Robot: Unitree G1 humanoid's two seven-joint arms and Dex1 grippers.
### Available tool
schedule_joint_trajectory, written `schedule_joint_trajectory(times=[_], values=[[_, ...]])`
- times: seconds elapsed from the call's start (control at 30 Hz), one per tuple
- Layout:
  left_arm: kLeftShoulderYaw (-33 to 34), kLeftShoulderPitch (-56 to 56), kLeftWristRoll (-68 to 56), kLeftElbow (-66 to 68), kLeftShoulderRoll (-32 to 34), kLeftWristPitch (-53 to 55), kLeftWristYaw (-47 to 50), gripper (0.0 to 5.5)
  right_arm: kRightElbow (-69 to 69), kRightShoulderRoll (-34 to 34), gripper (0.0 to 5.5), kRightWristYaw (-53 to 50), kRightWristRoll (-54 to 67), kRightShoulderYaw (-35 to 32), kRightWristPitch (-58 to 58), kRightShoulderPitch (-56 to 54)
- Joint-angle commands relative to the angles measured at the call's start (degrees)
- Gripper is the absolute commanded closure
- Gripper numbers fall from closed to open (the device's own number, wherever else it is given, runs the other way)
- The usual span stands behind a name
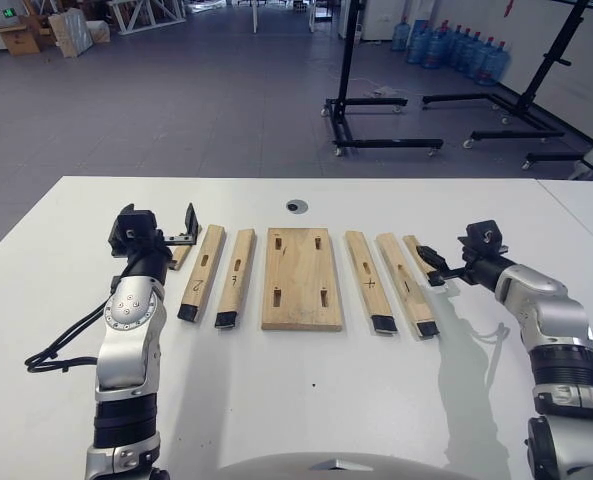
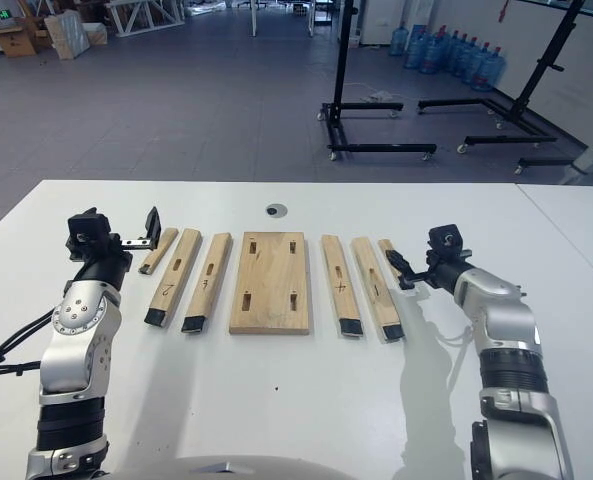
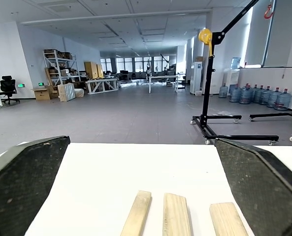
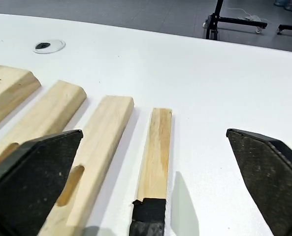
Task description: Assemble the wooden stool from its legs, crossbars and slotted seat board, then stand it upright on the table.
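Observation:
The slotted seat board [image 1: 301, 278] lies flat in the middle of the white table [image 1: 306, 400]. Two legs [image 1: 204, 270] [image 1: 236, 277] lie left of it, with a short crossbar [image 1: 181, 256] beyond them. Two more legs [image 1: 368, 281] [image 1: 407, 283] and a second crossbar [image 1: 415, 248] lie to the right. My left gripper [image 1: 166, 232] is open well above the left crossbar's far end [image 3: 136, 216]. My right gripper [image 1: 434, 265] is open low over the right crossbar [image 4: 155, 142], its pads [image 4: 32, 182] wide on either side and touching nothing.
A round cable grommet [image 1: 297, 206] sits in the table behind the seat board. A black cable [image 1: 56, 355] loops on the table by my left arm. Black wheeled stands [image 1: 381, 110] are on the floor beyond the far edge.

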Motion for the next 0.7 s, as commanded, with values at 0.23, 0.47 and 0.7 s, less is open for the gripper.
schedule_joint_trajectory(times=[0.23,0.47,0.7], values=[[-1.13,0.13,0.27,-0.1,-0.31,0.28,0.15,0.1,11.63,0.87,0.12,2.0,-4.83,3.71,-5.78,-5.5],[-1.49,0.13,0.44,-0.09,-0.28,0.27,0.14,0.1,19.94,0.7,0.12,1.21,-6.89,3.48,-9.5,-9.56],[-2.02,0.46,0.8,-0.36,-0.53,0.17,0.28,0.1,23.63,2.1,0.12,2.4,-9.25,6.31,-10.96,-10.65]])
